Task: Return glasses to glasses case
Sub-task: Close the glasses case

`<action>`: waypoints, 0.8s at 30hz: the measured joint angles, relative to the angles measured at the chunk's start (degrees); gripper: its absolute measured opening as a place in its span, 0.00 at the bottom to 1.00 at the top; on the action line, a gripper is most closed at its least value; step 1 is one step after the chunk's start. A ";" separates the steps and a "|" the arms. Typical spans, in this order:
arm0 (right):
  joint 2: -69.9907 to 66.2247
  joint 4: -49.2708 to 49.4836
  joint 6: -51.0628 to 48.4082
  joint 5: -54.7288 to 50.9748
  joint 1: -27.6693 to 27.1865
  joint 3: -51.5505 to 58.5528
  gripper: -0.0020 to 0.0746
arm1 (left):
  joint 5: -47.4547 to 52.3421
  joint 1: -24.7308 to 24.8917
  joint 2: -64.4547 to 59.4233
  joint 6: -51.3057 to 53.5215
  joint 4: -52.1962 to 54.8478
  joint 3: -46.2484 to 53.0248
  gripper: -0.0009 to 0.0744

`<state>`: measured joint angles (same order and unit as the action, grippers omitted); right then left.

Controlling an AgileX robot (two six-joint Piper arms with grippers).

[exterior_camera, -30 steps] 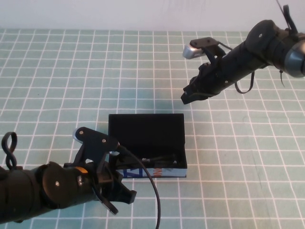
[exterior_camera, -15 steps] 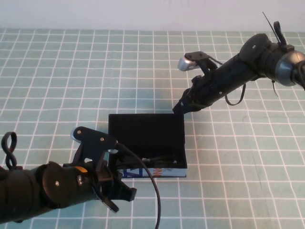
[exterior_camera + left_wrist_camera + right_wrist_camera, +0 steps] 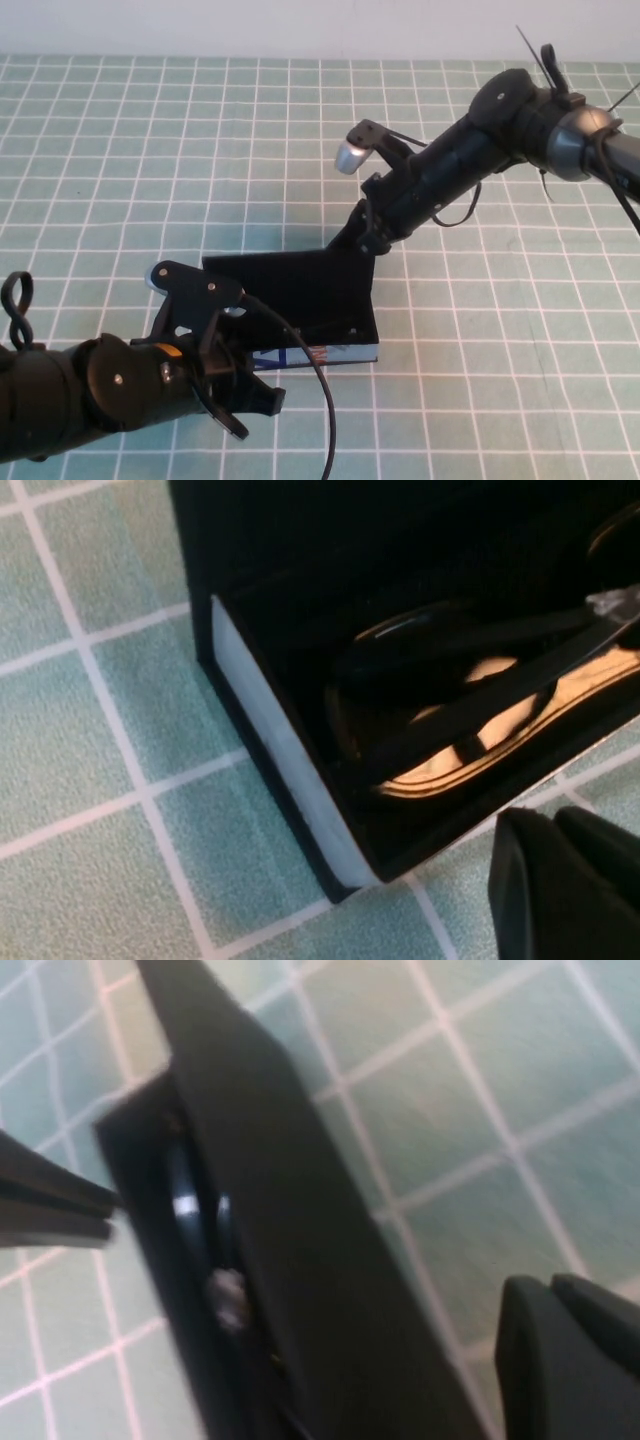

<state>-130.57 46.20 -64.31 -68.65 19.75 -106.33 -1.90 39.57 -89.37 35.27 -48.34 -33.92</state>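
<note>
- The right gripper [image 3: 372, 238] was clenched, fingers together, with its tip against the far right corner of the case lid [image 3: 290, 283]; it grasped nothing.
- The left gripper [image 3: 245, 405] sat low at the near left, just in front of the case [image 3: 310, 356]; whether its fingers were apart or together cannot be told.
- In the left wrist view a dark fingertip [image 3: 560, 890] lay just beside the near corner of the case, not visibly touching it.
- The glasses [image 3: 470, 695] lay inside the case, arms folded across the lenses, below the rim.
- The lid stood tilted, raised from the table at its far edge, over the open box.
- The case front carried a light blue strip with dark blue and orange print; no writing could be read.
- The case end wall showed a pale, plain band in the left wrist view.
- The table [image 3: 120, 180] was covered with a pale green mat ruled by a white grid; a plain white wall ran behind it.
- The case was a rectangular black box with flat matte sides and dark lining.
- The glasses had glossy black frames and thin black arms.
- Both arms were wrapped in black; each wrist carried a silver-tipped camera mount.
</note>
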 joint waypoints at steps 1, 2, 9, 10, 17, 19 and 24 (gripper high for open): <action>0.29 0.00 -0.16 0.00 0.56 0.00 0.01 | 0.00 0.00 0.00 0.00 0.00 0.00 0.01; 0.59 0.00 -0.24 0.00 1.05 0.00 0.01 | 0.00 0.00 0.00 0.00 0.00 0.00 0.01; 4.76 -5.55 1.61 -0.45 4.44 0.00 0.01 | 0.00 0.00 0.00 -0.03 0.00 0.00 0.01; 5.25 -6.20 2.37 -0.43 4.80 0.00 0.01 | 0.00 0.00 0.00 -0.13 0.00 0.00 0.01; 5.84 -10.50 7.72 -0.56 6.85 0.50 0.01 | 0.37 0.00 0.00 -0.13 0.11 0.00 0.01; 5.84 -12.04 8.48 -0.56 8.18 1.11 0.01 | 0.52 0.00 0.00 -0.13 0.11 0.00 0.01; 5.84 -13.16 8.88 -0.56 10.88 2.89 0.01 | 0.70 0.00 0.00 -0.02 0.11 0.00 0.01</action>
<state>-124.73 33.03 -55.43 -69.21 30.63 -103.44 -1.21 39.57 -89.37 35.24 -48.23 -33.92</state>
